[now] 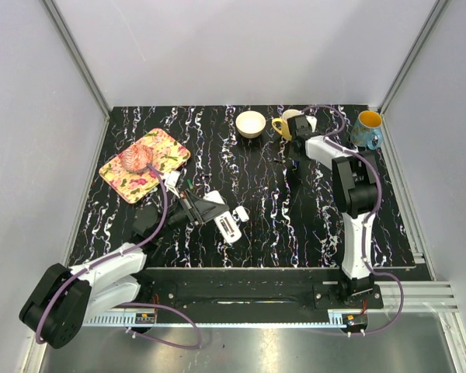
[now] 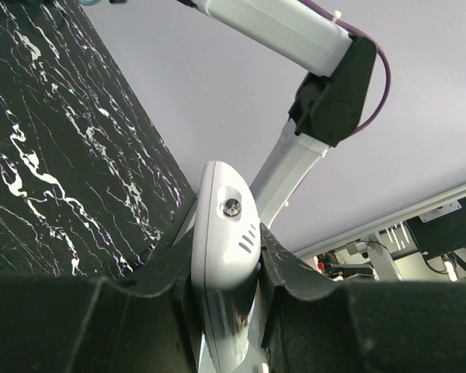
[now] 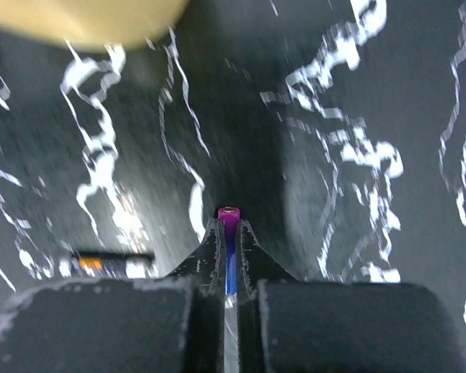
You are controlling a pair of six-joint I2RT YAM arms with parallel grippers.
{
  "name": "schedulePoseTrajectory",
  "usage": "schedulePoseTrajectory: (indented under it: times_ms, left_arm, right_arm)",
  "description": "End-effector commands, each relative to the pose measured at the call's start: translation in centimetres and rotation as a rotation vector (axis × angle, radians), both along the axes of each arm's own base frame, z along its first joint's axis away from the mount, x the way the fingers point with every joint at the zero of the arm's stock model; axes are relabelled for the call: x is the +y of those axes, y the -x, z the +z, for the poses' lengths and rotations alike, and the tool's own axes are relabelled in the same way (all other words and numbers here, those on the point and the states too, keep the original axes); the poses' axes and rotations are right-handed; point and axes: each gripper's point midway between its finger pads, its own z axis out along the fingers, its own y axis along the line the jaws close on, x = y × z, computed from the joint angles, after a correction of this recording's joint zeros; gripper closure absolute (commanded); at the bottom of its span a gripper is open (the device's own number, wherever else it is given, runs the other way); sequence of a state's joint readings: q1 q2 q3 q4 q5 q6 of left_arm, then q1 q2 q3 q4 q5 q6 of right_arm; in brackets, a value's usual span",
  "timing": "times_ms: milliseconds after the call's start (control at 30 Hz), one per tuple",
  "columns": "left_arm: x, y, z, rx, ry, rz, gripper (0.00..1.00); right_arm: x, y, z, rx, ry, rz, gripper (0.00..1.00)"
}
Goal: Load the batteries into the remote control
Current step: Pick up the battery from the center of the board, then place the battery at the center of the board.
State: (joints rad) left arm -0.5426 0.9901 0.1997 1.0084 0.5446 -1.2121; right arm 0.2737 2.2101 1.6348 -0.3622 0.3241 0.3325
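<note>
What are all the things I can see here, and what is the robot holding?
remote control: one, white, clamped in the left gripper
battery: one, blue with a pink tip, pinched in the right gripper
second battery: one, dark with an orange band, lying on the table
small piece: one, white, beside the remote control
bowl: one, cream, far edge
yellow mug: one, right of the bowl
blue mug: one, far right corner
tray: one, flowery, far left
pinkish lump: one, on the tray
table: one, black with white veins
left gripper: one, black
right gripper: one, black
</note>
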Motion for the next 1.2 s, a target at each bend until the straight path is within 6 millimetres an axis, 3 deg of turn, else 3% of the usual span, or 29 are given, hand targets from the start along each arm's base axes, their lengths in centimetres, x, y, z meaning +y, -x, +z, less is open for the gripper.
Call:
schedulePoseTrajectory:
  times_ms: [0, 100, 233, 267, 300, 367, 500, 600, 967, 1167]
  left_arm:
    - [0.5, 0.5, 1.9, -0.079, 0.053, 0.003, 1.0]
    - [0.5, 0.6, 2.1, -0.089, 0.061, 0.005, 1.0]
    - [0.6, 0.8, 2.3, -0.1, 0.083, -0.002, 1.0]
    - [0.6, 0.9, 2.4, -0.111, 0.091, -0.008, 1.0]
    - [0.6, 1.0, 2.5, -0.11, 0.099, -0.013, 1.0]
    - [0.5, 1.1, 2.1, -0.101, 0.098, -0.023, 1.0]
    - [0.3, 1.1, 1.1, -0.057, 0.087, -0.036, 1.0]
    - [0.4, 1.1, 0.7, -0.051, 0.083, -0.031, 1.0]
    - [-0.3, 1.5, 1.0, -0.057, 0.072, -0.096, 1.0]
    - [-0.6, 1.5, 0.8, -0.052, 0.073, -0.116, 1.0]
  right_arm:
    - [0.3, 2.9, 6.1, -0.087, -0.091, -0.04, 1.0]
    - [1.2, 5.8, 9.0, -0.13, -0.092, -0.004, 1.0]
    - [4.2, 10.8, 10.2, -0.135, -0.072, 0.09, 1.0]
    - [4.6, 11.8, 11.4, -0.159, -0.084, 0.104, 1.0]
    - [4.7, 13.3, 10.2, -0.13, -0.081, 0.118, 1.0]
    - [6.3, 15.3, 10.5, -0.134, -0.106, 0.176, 1.0]
    - [7.1, 19.0, 7.6, -0.057, -0.134, 0.235, 1.0]
    - [6.9, 20.1, 6.0, -0.02, -0.118, 0.254, 1.0]
    - [6.9, 21.4, 2.3, 0.062, -0.076, 0.28, 1.0]
    - [6.6, 21.4, 1.5, 0.071, -0.054, 0.277, 1.0]
